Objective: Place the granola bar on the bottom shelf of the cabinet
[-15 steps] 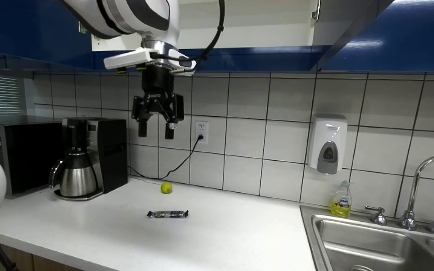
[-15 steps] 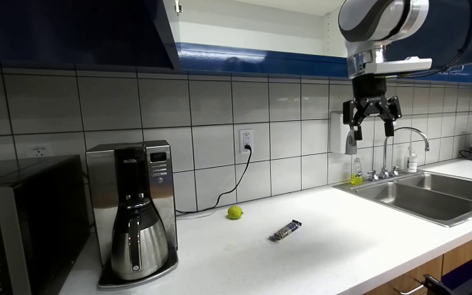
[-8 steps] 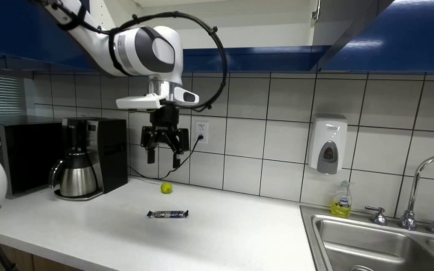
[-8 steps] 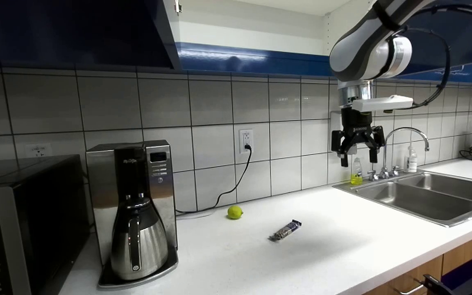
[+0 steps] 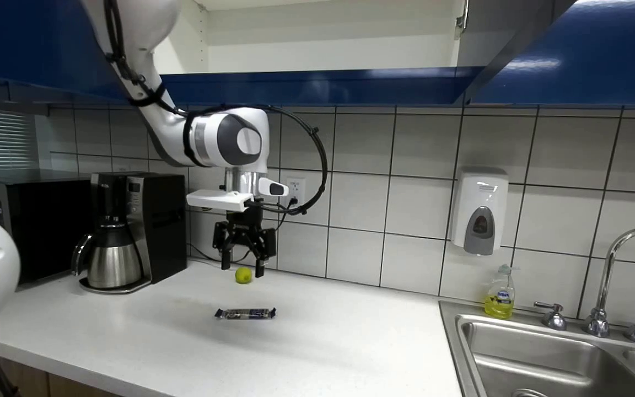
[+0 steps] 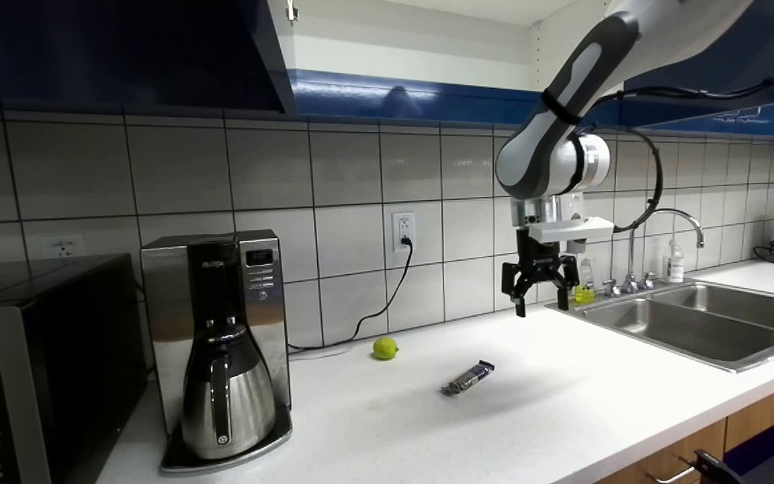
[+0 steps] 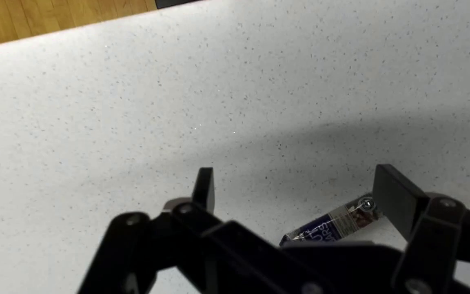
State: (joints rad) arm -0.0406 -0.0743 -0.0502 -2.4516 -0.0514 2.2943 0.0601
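Observation:
The granola bar [image 5: 246, 314] lies flat on the white counter; it also shows in an exterior view [image 6: 469, 378]. In the wrist view the bar [image 7: 337, 220] lies slantwise below the fingers, partly hidden by the gripper's body and right finger. My gripper [image 5: 242, 268] is open and empty, pointing down above the counter; it also shows in an exterior view [image 6: 541, 308] and in the wrist view [image 7: 294, 183]. The cabinet's white interior [image 5: 328, 52] is open above, also in an exterior view [image 6: 414, 47]. Its bottom shelf's top surface is hidden behind the blue lower edge.
A yellow-green lemon [image 5: 243, 275] sits near the tiled wall. A coffee maker [image 6: 226, 349] and a microwave [image 6: 44, 363] stand at one end. A steel sink [image 5: 532, 353] with a faucet lies at the other. A blue cabinet door [image 5: 587, 60] hangs open overhead.
The arm has come down from near cabinet height to a little above the counter, moving nearer the granola bar. The gripper stays open. The bar and lemon have not moved.

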